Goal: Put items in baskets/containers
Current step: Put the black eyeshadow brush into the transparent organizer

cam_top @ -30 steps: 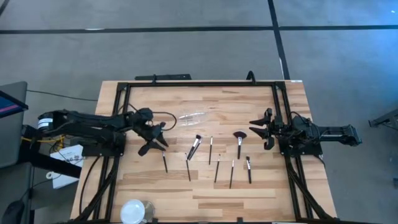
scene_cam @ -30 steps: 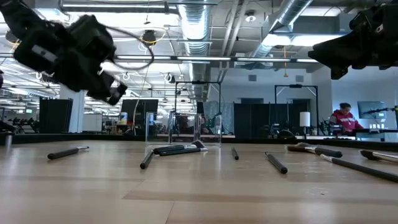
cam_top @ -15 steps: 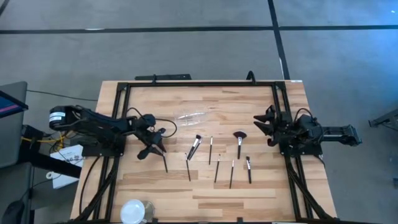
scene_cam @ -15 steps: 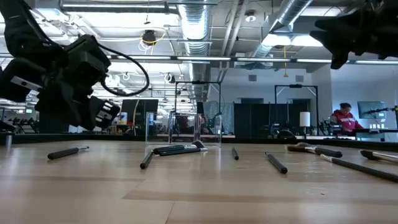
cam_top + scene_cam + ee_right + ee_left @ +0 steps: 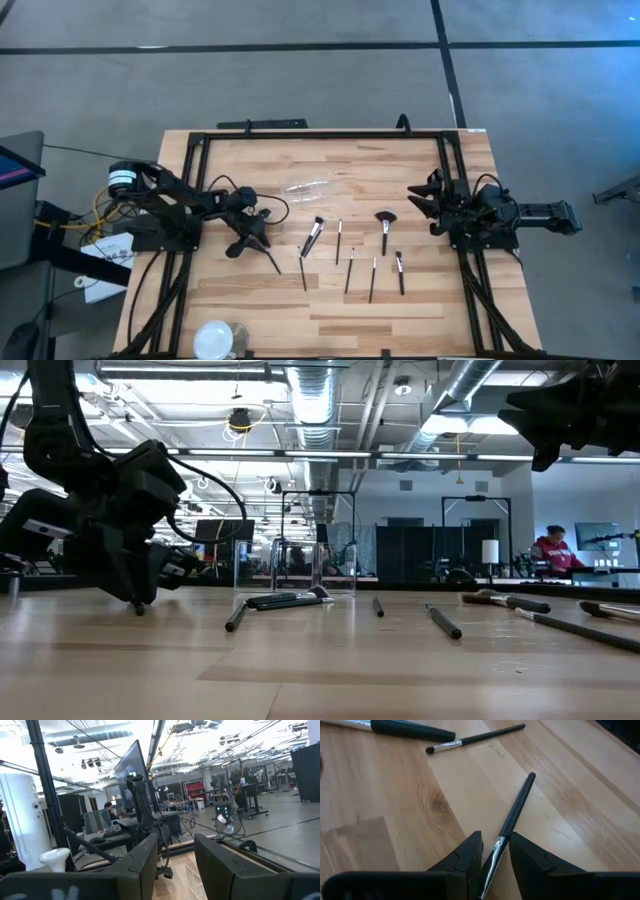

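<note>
Several slim dark makeup brushes lie flat on the wooden table (image 5: 330, 305); among them are a fan brush (image 5: 384, 225) and the leftmost brush (image 5: 270, 262). The clear container (image 5: 315, 187) lies beyond them, toward the far edge. My left gripper (image 5: 255, 243) is down at the table, open. Its fingers stand on either side of the leftmost brush's silver ferrule (image 5: 495, 852), and the dark handle (image 5: 517, 805) points away from them. My right gripper (image 5: 425, 205) hovers open at the table's right side with nothing between its fingers (image 5: 175, 860).
A round white and clear object (image 5: 220, 340) sits at the near left edge. A black frame rail (image 5: 320, 135) runs around the work area. Two more brushes (image 5: 475, 739) (image 5: 410, 729) lie just beyond the left gripper. Bare wood lies near the front edge.
My left gripper has come down from well above the table to the tabletop, over the leftmost brush, tipping more steeply downward as its arm folded. My right gripper has tipped up a little in place.
</note>
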`<state>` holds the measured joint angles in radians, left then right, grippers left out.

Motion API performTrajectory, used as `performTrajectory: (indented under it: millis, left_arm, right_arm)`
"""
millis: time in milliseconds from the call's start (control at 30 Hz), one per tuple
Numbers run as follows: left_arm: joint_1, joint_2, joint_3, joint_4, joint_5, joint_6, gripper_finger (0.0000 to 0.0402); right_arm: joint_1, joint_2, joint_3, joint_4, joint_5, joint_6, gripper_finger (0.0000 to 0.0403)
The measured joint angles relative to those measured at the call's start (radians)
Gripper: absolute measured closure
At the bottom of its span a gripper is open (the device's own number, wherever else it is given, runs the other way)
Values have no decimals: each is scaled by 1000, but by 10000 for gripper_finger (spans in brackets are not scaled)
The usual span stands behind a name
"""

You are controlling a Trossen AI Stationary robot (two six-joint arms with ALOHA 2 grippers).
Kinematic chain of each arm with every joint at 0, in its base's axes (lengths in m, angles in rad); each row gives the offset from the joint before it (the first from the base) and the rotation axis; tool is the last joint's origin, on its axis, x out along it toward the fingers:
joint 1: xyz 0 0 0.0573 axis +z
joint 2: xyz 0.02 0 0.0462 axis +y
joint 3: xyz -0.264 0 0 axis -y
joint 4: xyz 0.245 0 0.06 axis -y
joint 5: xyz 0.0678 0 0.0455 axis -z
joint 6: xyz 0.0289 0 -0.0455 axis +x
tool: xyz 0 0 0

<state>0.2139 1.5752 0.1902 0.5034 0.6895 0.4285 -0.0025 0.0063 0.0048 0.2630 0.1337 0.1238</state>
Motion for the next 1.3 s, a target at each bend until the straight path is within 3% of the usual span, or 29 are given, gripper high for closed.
performTrajectory:
  millis: [300, 567, 700, 933, 1133, 1300]
  left_arm:
    - [0, 9, 0, 152, -143, -49, 329]
    - [1, 110, 2, 235, -130, -59, 341]
    - [0, 175, 2, 331, -130, -101, 344]
    - [0, 189, 0, 356, -130, -106, 383]
    - [0, 192, -3, 375, -135, -122, 377]
    - [-6, 155, -3, 366, -152, -131, 383]
  right_arm:
    - [1, 19, 0, 16, -2, 34, 282]
    - [5, 196, 0, 272, -54, 33, 282]
    - [29, 367, 3, 482, -82, 26, 282]
    - [78, 779, 139, 623, -82, -1, 282]
    - [91, 1189, 375, 614, -66, -1, 282]
    - [53, 1445, 599, 487, -71, 19, 282]
